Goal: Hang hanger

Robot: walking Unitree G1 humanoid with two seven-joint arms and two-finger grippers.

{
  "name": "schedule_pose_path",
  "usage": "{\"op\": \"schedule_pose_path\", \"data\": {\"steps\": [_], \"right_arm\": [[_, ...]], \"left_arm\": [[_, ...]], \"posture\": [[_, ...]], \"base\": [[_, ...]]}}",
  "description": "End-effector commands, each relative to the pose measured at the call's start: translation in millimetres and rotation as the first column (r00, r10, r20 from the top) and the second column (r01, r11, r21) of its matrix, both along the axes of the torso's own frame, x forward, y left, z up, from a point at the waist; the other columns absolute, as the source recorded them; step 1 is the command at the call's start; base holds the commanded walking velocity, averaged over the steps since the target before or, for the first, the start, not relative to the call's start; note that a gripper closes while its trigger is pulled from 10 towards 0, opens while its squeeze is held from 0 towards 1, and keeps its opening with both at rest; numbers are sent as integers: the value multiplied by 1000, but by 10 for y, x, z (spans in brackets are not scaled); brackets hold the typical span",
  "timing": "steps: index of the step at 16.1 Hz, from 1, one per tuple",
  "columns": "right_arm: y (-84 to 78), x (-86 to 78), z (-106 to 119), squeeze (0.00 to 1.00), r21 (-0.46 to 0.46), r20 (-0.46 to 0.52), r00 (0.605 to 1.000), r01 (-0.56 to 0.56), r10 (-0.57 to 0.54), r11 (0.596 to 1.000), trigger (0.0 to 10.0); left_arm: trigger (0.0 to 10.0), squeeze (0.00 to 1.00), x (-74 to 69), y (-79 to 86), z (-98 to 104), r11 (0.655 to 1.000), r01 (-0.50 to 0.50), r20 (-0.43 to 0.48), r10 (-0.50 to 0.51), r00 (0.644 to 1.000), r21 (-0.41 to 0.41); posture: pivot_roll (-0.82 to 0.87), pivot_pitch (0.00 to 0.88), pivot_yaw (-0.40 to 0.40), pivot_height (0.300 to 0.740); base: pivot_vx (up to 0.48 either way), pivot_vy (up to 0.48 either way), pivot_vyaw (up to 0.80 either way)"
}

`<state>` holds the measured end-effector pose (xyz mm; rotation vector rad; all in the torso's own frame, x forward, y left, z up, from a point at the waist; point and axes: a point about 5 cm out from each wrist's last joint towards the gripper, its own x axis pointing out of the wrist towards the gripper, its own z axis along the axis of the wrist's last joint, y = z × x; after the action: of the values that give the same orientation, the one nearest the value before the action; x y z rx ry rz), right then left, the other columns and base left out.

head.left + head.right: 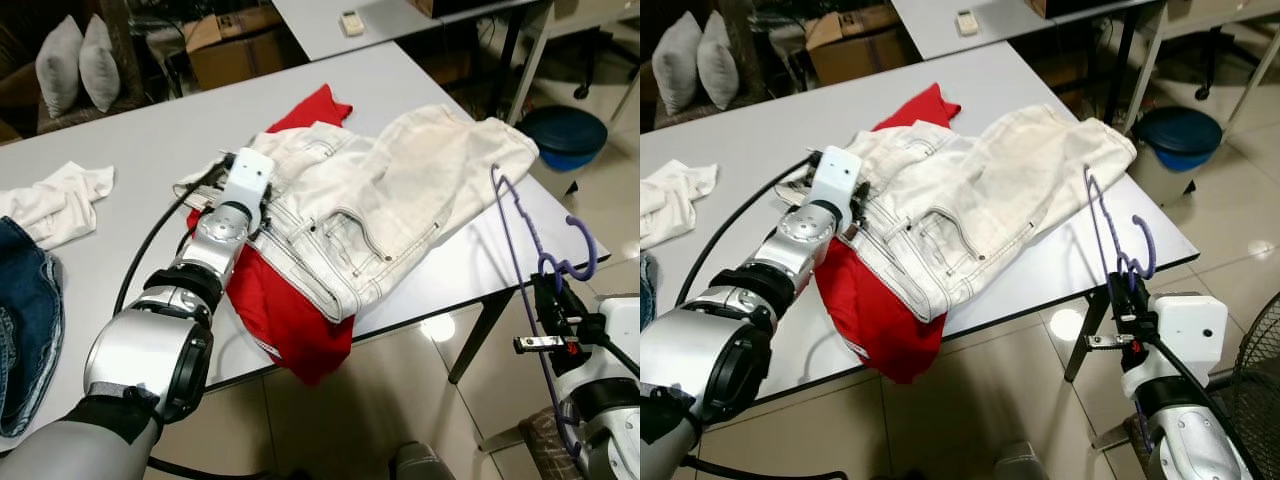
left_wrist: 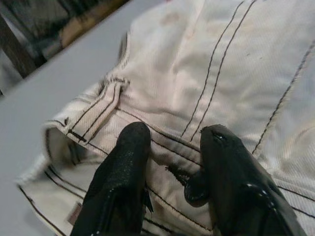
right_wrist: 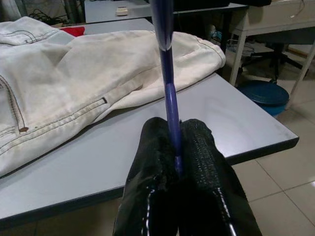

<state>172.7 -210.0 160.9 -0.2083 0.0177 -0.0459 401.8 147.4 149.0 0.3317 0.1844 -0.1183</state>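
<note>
Nearest the robot, off the near right corner of the grey table (image 1: pixel 150 150), the purple wire hanger (image 1: pixel 530 250) is held upright by the right gripper (image 3: pixel 173 147), whose two black fingers are pinched tight on the thin rod just beside the table's edge. The hanger is judged light and stiff but springy, and its smooth round wire is likely to twist or slide in the pads, so a hold low on the straight rod, close to where it is now clamped, seems soundest, leaving the hook (image 1: pixel 583 250) free.

Farther in, on the table top, the left gripper (image 2: pixel 170 157) is set down on the waistband of the white denim trousers (image 1: pixel 390 200), its fingers a narrow way apart with a fold of seam between them; whether the cloth is truly pinched cannot be told. The trousers are soft and fairly heavy. A red garment (image 1: pixel 290 320) lies under them, hanging over the table's near edge.
</note>
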Motion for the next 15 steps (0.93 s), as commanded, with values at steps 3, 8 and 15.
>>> {"op": "schedule_pose_path", "data": {"steps": [3, 8, 15], "right_arm": [[93, 83, 1, 0, 23, 7, 1000, -26, 26, 999, 10000], [104, 270, -73, 0, 37, -22, 998, -52, 53, 998, 10000], [208, 666, -296, 0, 47, -209, 969, -128, 135, 991, 10000]], "left_arm": [[0, 0, -47, 13, -126, 992, 40, -92, -51, 995, -118], [0, 0, -134, -85, -256, 952, 256, -200, -287, 937, -167], [0, 0, -180, 164, -231, 915, 396, -265, -402, 876, -79]], "posture": [[-416, 125, 193, 740], [-356, 77, 199, 740], [-262, 10, 204, 740]], "base": [[0, 0, 0], [0, 0, 0], [0, 0, 0]]}}
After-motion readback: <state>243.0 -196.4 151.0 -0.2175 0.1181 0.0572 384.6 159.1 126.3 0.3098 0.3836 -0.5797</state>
